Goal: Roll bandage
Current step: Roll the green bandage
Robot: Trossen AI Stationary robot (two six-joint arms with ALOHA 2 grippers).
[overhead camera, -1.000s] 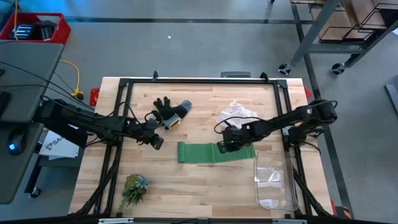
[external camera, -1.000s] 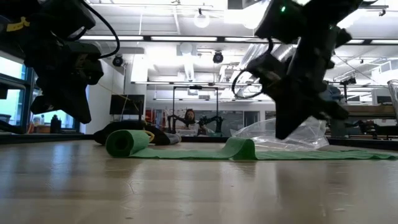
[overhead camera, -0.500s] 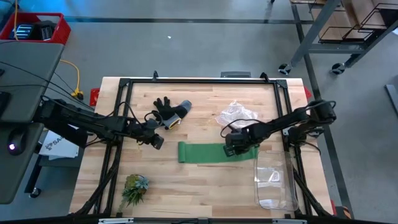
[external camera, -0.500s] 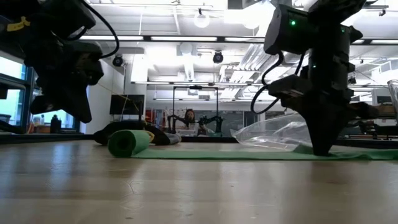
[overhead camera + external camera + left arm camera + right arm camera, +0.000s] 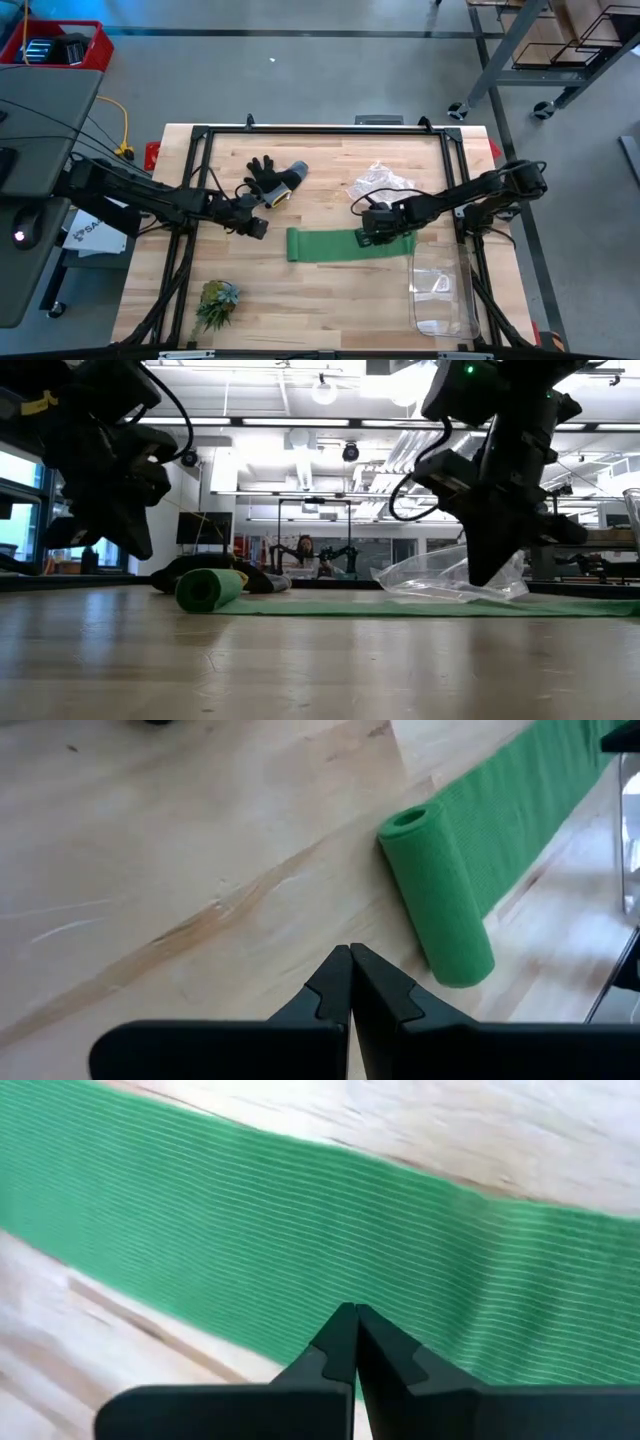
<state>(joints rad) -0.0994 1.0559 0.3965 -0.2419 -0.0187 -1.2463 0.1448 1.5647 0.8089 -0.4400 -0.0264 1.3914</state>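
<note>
The green bandage (image 5: 350, 246) lies flat on the wooden table as a long strip. Its left end is wound into a small roll (image 5: 435, 895), which rests on its side on the table (image 5: 205, 589). My left gripper (image 5: 350, 950) is shut and hovers a little to the left of the roll (image 5: 256, 230), clear of it. My right gripper (image 5: 355, 1310) is shut, points down and hangs just above the strip's right half (image 5: 376, 237). The low view shows its tip (image 5: 482, 582) clear of the cloth.
A black-and-grey glove (image 5: 272, 180) lies at the back of the table, left of centre, and a crumpled clear bag (image 5: 380, 182) behind the strip. A clear plastic container (image 5: 443, 295) stands near right. A green plant tuft (image 5: 216, 302) sits near left. Black frame rails (image 5: 320, 131) border the table.
A second ago the strip had a raised fold at its middle. My right gripper, shut, came down on the strip and went toward the table's right edge, and the strip now lies flat. It has since risen clear of the cloth. The roll has stayed in place.
</note>
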